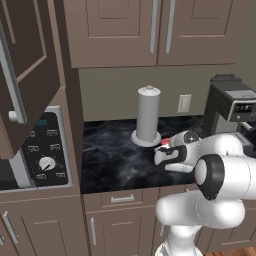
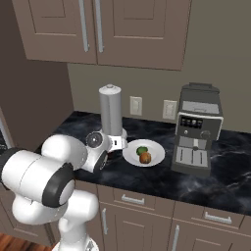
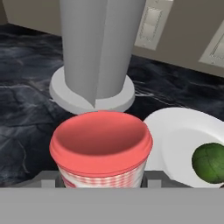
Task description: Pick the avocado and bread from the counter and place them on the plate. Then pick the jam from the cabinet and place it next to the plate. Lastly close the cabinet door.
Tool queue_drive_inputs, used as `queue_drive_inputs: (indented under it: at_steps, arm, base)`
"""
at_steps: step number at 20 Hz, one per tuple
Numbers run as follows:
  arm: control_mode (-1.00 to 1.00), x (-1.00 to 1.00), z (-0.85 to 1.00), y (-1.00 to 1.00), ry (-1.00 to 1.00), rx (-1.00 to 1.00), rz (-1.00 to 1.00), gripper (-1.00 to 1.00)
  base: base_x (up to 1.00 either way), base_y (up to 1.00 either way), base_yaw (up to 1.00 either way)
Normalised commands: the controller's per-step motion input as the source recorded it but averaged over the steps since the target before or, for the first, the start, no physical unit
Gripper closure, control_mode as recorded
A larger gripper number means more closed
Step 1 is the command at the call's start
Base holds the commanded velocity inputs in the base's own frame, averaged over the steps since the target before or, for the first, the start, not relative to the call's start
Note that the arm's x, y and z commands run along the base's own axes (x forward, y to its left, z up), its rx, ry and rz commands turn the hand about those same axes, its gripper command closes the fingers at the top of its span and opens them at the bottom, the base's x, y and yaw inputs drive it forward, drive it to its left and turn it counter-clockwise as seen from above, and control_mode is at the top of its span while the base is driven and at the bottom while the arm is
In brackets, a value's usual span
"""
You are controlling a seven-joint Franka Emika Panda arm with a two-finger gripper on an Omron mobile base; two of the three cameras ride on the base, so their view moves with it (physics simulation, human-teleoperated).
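Note:
The jam (image 3: 101, 146), a red-pink jar with a checked band, sits between my fingertips; my gripper (image 3: 101, 180) is shut on it. In the left base view the jam (image 1: 165, 142) shows as a red spot at the hand (image 1: 169, 151), low over the counter (image 1: 115, 160). I cannot tell whether it touches the worktop. Just right of it lies the white plate (image 3: 183, 118) with the avocado (image 3: 211, 162). The right base view shows the plate (image 2: 130, 156) holding avocado (image 2: 141, 150) and bread (image 2: 145, 158). The cabinet door (image 1: 20, 75) stands open at the far left.
A grey paper-towel holder (image 3: 98, 43) stands right behind the jam, its round base (image 3: 87, 94) close to it. A coffee machine (image 2: 198, 130) stands right of the plate. A microwave (image 1: 42, 150) sits at the left, under the open door. Shut wall cupboards (image 2: 98, 29) hang above.

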Motion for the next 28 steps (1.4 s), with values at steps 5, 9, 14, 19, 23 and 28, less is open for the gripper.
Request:
queue_drive_inputs:
  at_steps: [5,9,14,19,23,28]
  arm:
    - [-1.0,-0.07,-0.21,0.03,-0.03,0.0,-0.01,1.0]
    - [-1.0,-0.12,-0.34,0.0,0.0,0.0,-0.04,-1.0]
    - [-1.0,-0.12,-0.31,0.01,0.0,0.0,-0.08,-1.0]
    - [-1.0,-0.13,-0.14,0.08,0.0,0.0,-0.05,-1.0]
    - [-1.0,-0.12,-0.01,0.17,0.0,0.0,-0.01,-1.0]
    - [-1.0,-0.24,0.1,0.07,-0.04,0.0,0.0,-1.0]
  base:
    - [0.0,0.0,0.0]
    - [0.0,0.0,0.0]
    - [0.0,0.0,0.0]
    - [0.0,0.0,0.0]
    - [0.0,0.0,0.0]
    - [0.0,0.0,0.0]
